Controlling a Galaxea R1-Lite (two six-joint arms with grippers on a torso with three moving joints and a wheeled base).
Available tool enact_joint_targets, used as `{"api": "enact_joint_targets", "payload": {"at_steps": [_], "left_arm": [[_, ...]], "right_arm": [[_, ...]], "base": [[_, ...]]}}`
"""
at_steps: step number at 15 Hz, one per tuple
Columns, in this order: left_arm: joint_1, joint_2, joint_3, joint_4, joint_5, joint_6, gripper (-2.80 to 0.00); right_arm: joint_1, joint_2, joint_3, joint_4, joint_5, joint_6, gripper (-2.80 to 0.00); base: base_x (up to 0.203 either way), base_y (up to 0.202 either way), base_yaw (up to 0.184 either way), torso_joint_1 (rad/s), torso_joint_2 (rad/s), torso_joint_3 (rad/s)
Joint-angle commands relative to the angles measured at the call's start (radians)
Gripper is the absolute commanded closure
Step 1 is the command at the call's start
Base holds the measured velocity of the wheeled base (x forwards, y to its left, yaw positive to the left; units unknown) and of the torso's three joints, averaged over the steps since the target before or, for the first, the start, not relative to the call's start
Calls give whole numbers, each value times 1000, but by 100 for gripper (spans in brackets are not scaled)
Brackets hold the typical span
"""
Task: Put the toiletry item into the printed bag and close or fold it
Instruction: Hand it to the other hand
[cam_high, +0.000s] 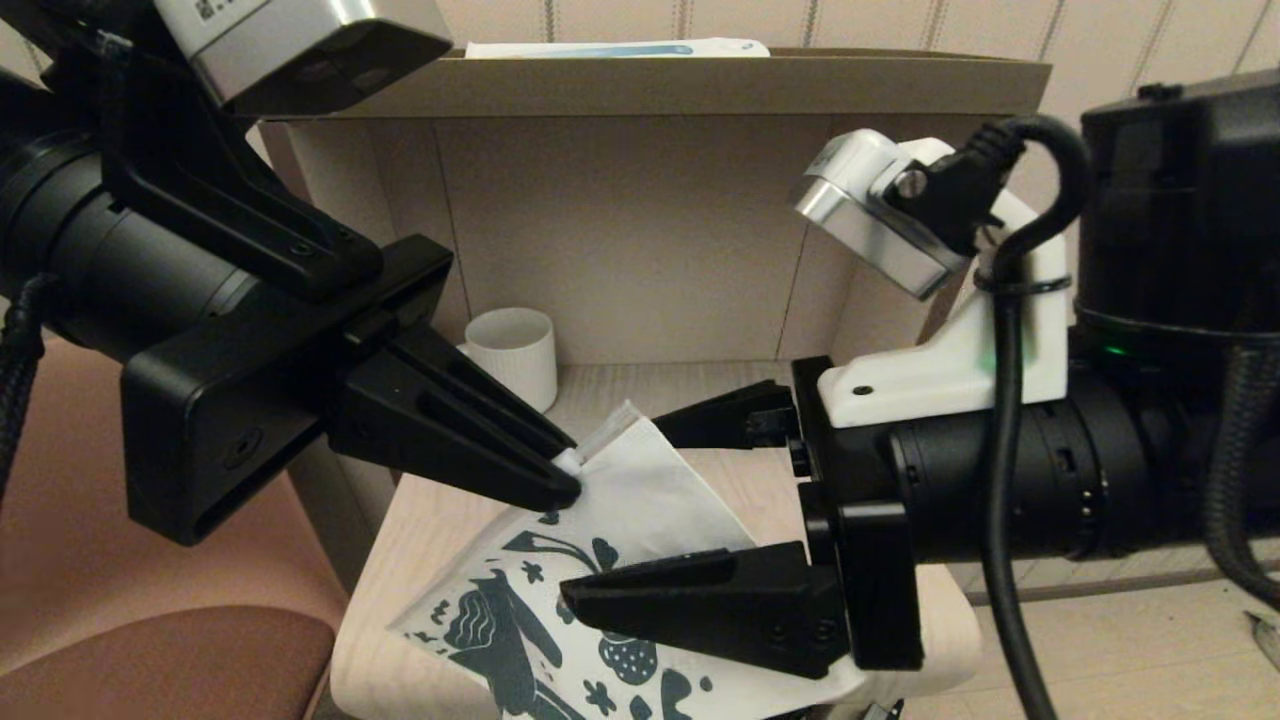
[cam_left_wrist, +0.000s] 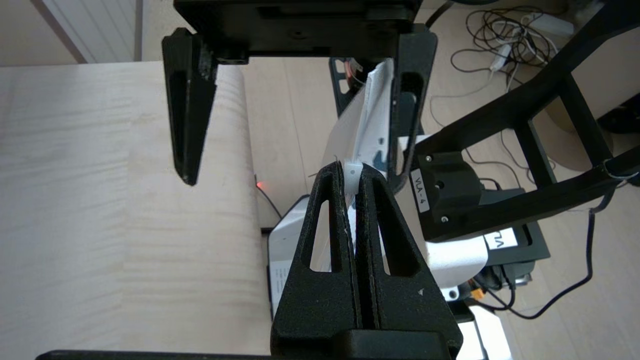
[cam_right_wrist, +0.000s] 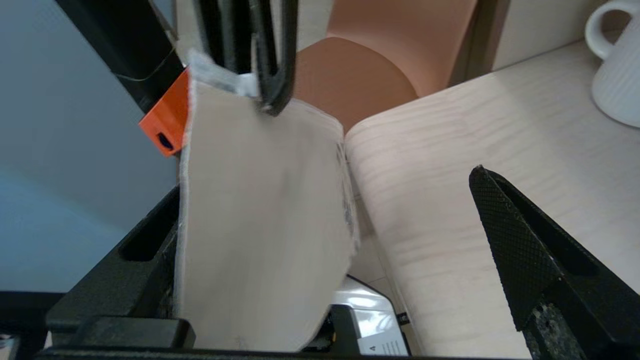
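Observation:
The printed bag (cam_high: 640, 500), white with dark teal doodles, hangs tilted over the small table's front part. My left gripper (cam_high: 565, 482) is shut on its top corner by the zip strip, where a small white piece shows between the fingertips (cam_left_wrist: 350, 172). My right gripper (cam_high: 612, 510) is open, with one finger on each side of the bag; the bag's plain face (cam_right_wrist: 260, 200) fills the space near one finger. The toiletry item is out of view.
A white ribbed mug (cam_high: 512, 355) stands at the back of the light wood table (cam_high: 430, 530), against a cardboard wall (cam_high: 640, 250). A white-and-blue box (cam_high: 615, 48) lies on top of that wall. A brown chair seat (cam_high: 150, 650) is at the left.

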Motion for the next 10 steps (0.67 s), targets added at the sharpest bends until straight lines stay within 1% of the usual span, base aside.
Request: {"api": "enact_joint_targets", "payload": {"at_steps": [1,4,6,8,9,10], "left_arm": [[0,0,0,6,-5,6,0],[0,-5,0,9,-5,6,0],[0,-5,0,14,-5,8,0],[0,-5,0,14,-5,8,0],[0,-5,0,12,-5,8,0],[0,-6,0,12,-5,8,0]], "right_arm": [[8,-3,3,-1,5,0,-280],[8,-7,0,3,0,1,-280],[8,-16,-11,46,-4,-2,-280],[10,-16,-9,48,-41,-7,-280],[22,-15,-12,48,-56,-17,0],[25,-12,-21,53,-57,-20,0]], "base": [[0,0,0,0,0,0],[0,0,0,0,0,0],[0,0,0,0,0,0],[0,0,0,0,0,0],[0,0,0,0,0,0],[0,0,0,0,0,0]]}}
